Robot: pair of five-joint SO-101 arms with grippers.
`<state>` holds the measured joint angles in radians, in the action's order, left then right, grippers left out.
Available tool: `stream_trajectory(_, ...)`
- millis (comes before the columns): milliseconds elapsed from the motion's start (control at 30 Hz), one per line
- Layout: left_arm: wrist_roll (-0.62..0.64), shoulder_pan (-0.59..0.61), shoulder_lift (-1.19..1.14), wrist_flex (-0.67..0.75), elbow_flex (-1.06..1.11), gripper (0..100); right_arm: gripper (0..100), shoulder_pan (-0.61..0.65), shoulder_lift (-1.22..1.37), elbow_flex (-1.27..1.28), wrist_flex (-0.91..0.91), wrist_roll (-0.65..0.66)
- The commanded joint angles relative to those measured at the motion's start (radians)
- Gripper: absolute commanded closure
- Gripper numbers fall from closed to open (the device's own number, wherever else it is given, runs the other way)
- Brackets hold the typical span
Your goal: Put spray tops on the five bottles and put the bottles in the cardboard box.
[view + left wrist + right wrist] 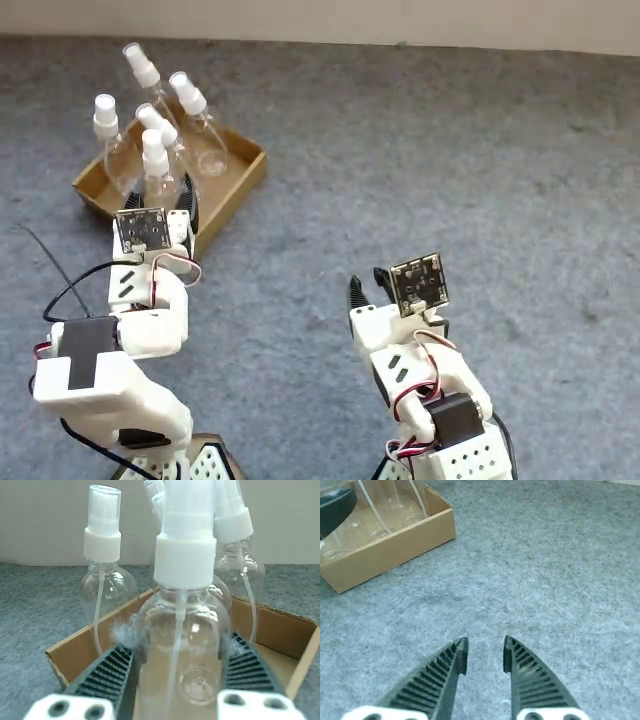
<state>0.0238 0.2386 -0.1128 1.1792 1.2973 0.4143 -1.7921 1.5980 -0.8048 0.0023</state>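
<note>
At the left gripper (pixel 180 647): clamped on the belly of a clear spray bottle (pixel 182 630), one black ribbed finger (pixel 107 672) pressed to each side. Held upright, with a white spray top (pixel 185 555) seated on the neck, at the near edge of the cardboard box (pixel 280 625). Base hidden behind the gripper, so cannot tell whether it rests on the box floor.

Just behind it, inside the box: four other bottles (pixel 187 110), all clear, all capped with white sprayers, some leaning a little.

Seen from the high view, box (pixel 235 190) toward the far left corner of the grey table surface (pixel 450 150), its corners turned askew to the edges.

At the right gripper (pixel 485 650): slightly parted, nothing between the fingers. Poised over bare grey surface toward the middle of the near edge, well apart from the box (pixel 395 550).
</note>
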Motion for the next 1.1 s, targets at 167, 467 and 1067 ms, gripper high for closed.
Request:
stream_trajectory(167, 0.012, 0.004, 0.004, 0.023, -0.047, 96, 89.2, -0.013, -0.012, -0.008, 0.028, 0.014)
stream_trajectory(467, 0.035, 0.015, 0.002, 0.023, -0.091, 96, 89.2, -0.013, -0.012, -0.008, 0.028, 0.014)
stream_trajectory(1067, 0.043, 0.004, -0.007, -0.002, -0.084, 96, 89.2, -0.016, -0.012, -0.008, 0.028, 0.014)
